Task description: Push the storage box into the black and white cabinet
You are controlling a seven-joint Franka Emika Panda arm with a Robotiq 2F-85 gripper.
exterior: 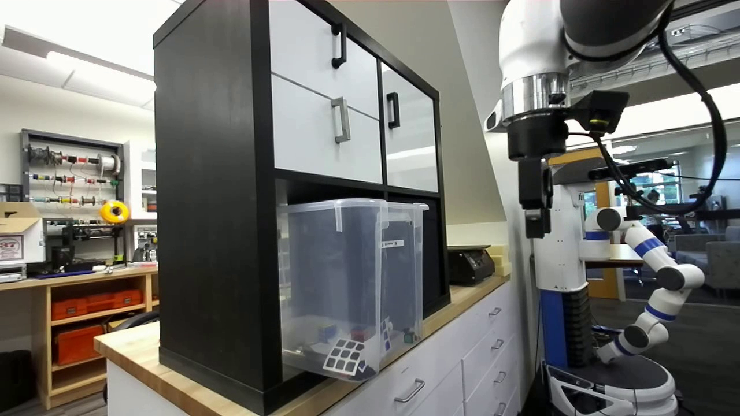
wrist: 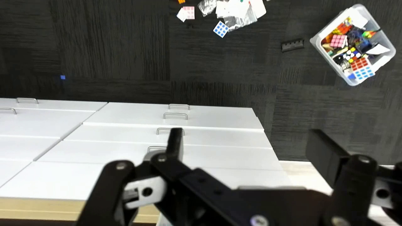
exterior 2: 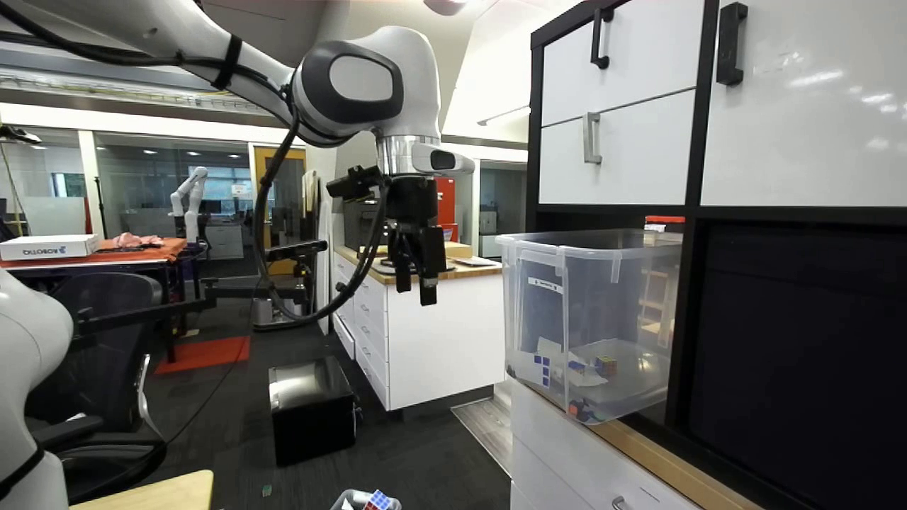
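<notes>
The storage box (exterior 2: 595,319) stands upright, part-way into the black and white cabinet (exterior 2: 708,212), labelled face outward, long axis unclear. My gripper (exterior 2: 416,287) hangs apart in front, spread wide and empty.

Open air lies between the gripper (exterior 2: 416,292) and the storage box (exterior 2: 599,304), which juts from the opening beneath two drawers (exterior 2: 638,159) of the black and white cabinet (exterior: 208,173), blocking most of the entrance below a narrow gap. A black cable (exterior: 722,136) loops on the gripper's side away from the box.
</notes>
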